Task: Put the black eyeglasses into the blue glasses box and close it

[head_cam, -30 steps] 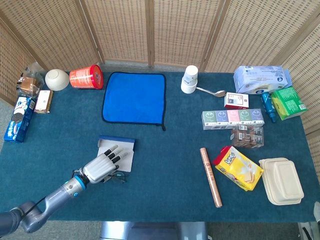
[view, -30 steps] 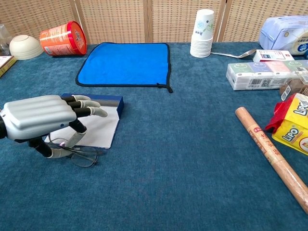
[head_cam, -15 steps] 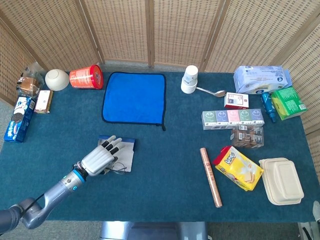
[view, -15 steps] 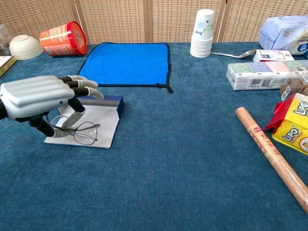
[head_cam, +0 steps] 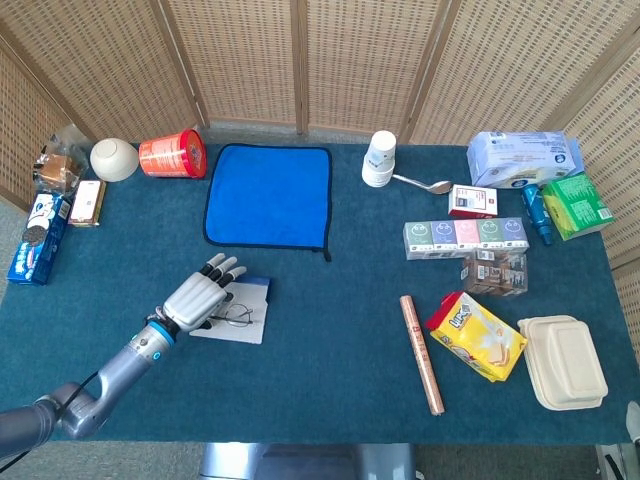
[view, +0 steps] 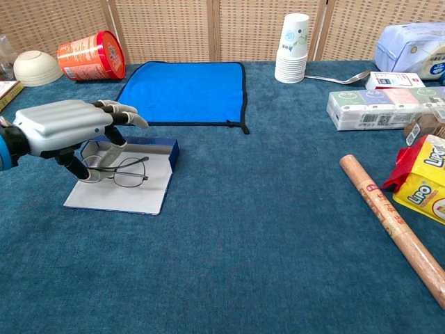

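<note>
The black thin-rimmed eyeglasses [view: 119, 171] have round clear lenses. They lie above the pale inner lining of the open blue glasses box [view: 153, 191], left of the surface's centre. The left hand [view: 61, 129] pinches one temple with its fingers [view: 128, 115]; the contact point is partly hidden. One eyeglasses, one box.

Cameras: two onboard views, both facing the back screen.
Head view: high, steep downward, covers whole table [head_cam: 330, 300]. Chest view: low, near, shallow angle. Shared: blue cloth [head_cam: 268, 195] [view: 182, 92], left hand [head_cam: 196, 299] [view: 64, 129], paper cups [head_cam: 379, 158] [view: 293, 47].
</note>
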